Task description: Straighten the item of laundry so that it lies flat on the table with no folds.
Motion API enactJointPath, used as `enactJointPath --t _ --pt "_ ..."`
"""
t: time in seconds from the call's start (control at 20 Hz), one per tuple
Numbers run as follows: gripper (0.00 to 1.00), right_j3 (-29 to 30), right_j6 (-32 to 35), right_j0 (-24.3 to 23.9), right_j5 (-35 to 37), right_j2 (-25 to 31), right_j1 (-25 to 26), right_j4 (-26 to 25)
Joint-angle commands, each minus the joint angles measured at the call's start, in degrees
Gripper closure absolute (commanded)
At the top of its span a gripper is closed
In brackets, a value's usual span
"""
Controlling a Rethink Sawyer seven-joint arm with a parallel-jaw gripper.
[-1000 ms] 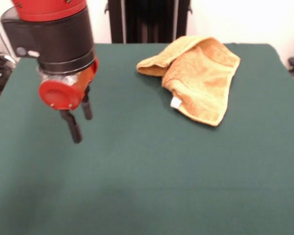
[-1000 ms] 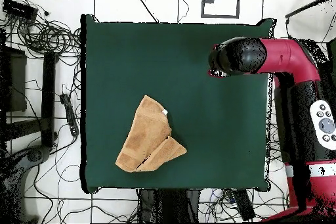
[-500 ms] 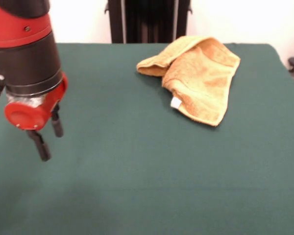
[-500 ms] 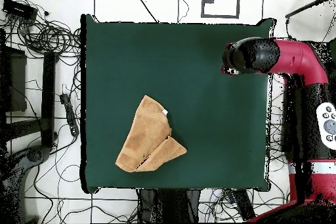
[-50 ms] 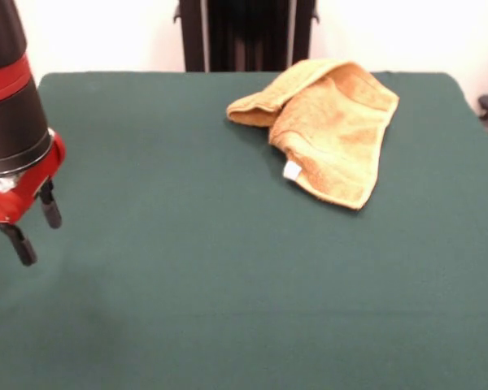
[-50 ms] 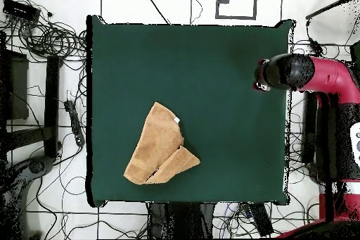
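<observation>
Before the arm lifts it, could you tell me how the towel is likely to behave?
The towel lies folded over itself, so it is probably floppy and would drape. Its terry pile likely drags on the table rather than slides.

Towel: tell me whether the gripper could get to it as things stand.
Probably yes. The gripper hangs open at one edge of the table, well apart from the towel, and only bare green cloth lies between them, so nothing blocks a move across.
</observation>
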Motion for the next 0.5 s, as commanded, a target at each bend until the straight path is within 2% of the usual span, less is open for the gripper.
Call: enactJointPath --t 0.05,0.3,0.5 --pt "0.0 0.2 -9.97 1.35 0.6 -4.07 1.57 -1.57" --pt "0.0 -4.75 -7.61 2.91 7.77 -5.14 2.55 0.49" --pt "0.0 -5.11 -5.1 4.13 9.05 -5.35 1.83 1.89"
